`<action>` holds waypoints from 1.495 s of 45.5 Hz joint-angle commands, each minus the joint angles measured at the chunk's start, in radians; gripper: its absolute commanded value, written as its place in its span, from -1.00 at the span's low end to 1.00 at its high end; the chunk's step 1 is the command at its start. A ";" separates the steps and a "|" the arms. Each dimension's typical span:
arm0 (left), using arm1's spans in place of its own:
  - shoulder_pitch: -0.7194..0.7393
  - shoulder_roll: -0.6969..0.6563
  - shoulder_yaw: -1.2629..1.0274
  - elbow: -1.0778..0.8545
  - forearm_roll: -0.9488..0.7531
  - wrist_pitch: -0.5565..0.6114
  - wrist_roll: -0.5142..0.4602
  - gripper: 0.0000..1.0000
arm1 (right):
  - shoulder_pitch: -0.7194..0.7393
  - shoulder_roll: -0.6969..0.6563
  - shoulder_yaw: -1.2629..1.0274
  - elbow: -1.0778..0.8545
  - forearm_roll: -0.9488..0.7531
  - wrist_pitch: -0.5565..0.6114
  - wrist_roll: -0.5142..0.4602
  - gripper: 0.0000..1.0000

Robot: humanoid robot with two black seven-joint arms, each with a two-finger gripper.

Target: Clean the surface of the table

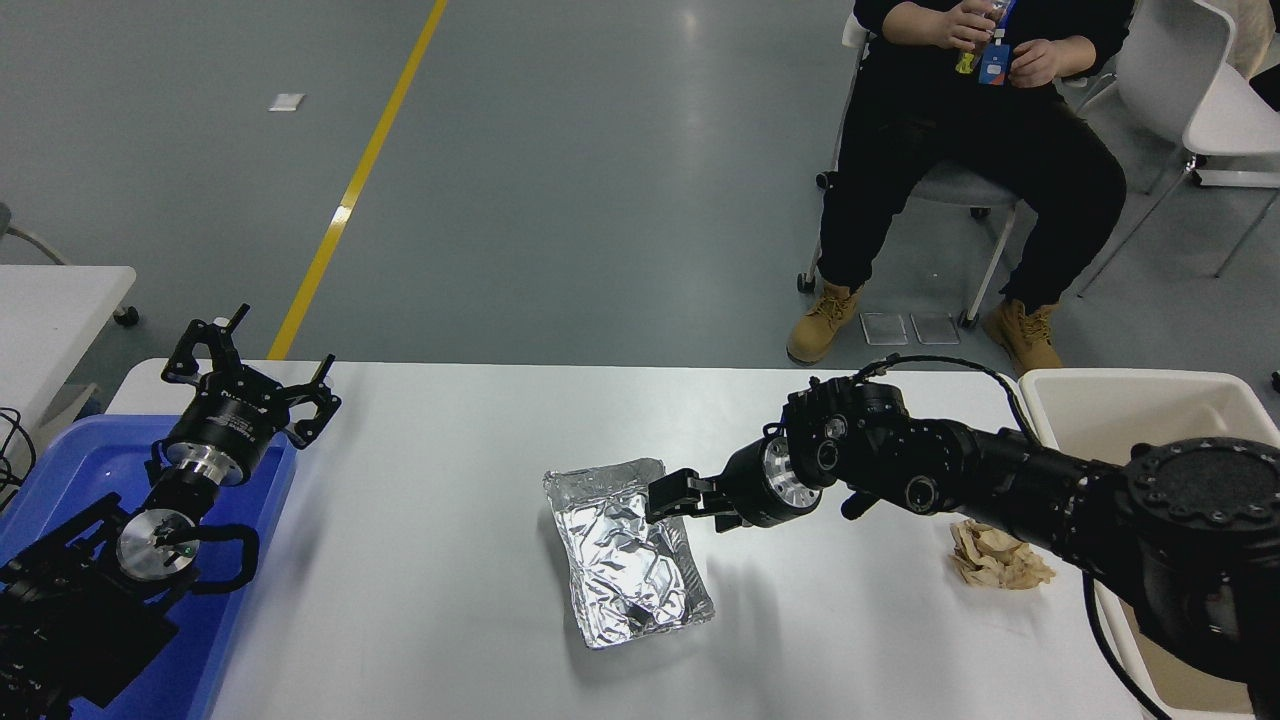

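The table surface [450,560] is a wide matte white top. A crumpled silver foil tray [620,560] lies at its middle, empty. A wad of crumpled brown paper [995,555] lies toward the right edge. My right gripper [662,497] reaches in low from the right and hovers open above the far right rim of the foil tray. It does not grip the rim. My left gripper [250,385] is parked open at the table's left end, above the far edge of a blue bin [60,470].
A cream plastic tub [1140,395] stands off the table's right end, behind my right arm. A person [960,130] sits on a chair beyond the far side, with a white chair [1210,90] beside them. A smaller white table [50,290] is at the far left.
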 commanded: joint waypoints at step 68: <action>0.001 0.000 0.000 0.000 0.000 0.000 0.000 1.00 | -0.089 0.000 -0.037 0.000 -0.069 -0.085 0.063 0.59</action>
